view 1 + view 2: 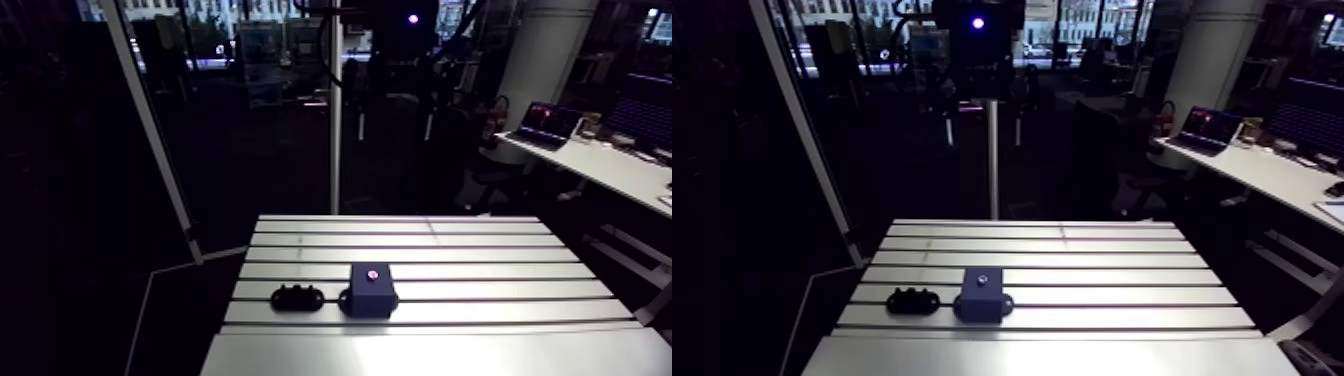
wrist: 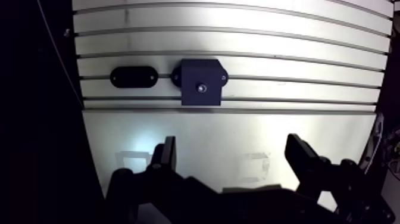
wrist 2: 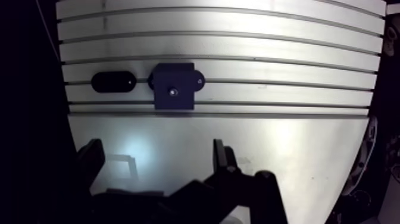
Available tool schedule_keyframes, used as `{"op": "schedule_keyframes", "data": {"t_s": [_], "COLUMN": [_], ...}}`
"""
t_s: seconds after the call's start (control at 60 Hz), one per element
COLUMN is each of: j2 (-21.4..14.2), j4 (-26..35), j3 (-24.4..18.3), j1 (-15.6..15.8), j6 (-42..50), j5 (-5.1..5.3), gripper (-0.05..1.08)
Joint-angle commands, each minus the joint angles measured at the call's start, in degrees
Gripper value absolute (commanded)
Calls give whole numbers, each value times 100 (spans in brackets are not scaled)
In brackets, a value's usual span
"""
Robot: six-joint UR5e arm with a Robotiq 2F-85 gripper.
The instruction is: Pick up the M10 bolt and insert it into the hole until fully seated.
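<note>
A dark blue block [image 2: 201, 83] sits on the slotted aluminium table [image 2: 268, 36], ahead of my gripper. A small bright spot [image 2: 203, 89] marks the middle of its top face; I cannot tell whether that is a hole or a bolt head. Just beside the block lies a black oval piece [image 2: 133, 76], also in the arm view [image 1: 297, 296]. I cannot make out a loose bolt anywhere. My gripper [image 2: 231, 146] hangs above the smooth front strip of the table, open, with nothing between its fingers [image 2: 166, 156].
The smooth plate [image 2: 238, 128] runs between the gripper and the block. The table's side edge [image 2: 80, 89] lies close to the black oval piece, with darkness beyond it. Slots run across the table behind the block.
</note>
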Motion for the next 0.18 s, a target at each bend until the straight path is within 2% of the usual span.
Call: {"op": "schedule_keyframes", "data": {"t_s": [0.017, 0.183], "j2": [24, 34], "j4": [-20, -29], "j3": [23, 23], "j1": [9, 9], "j6": [9, 17], "j5": [19, 35], "gripper": [1, 1]}}
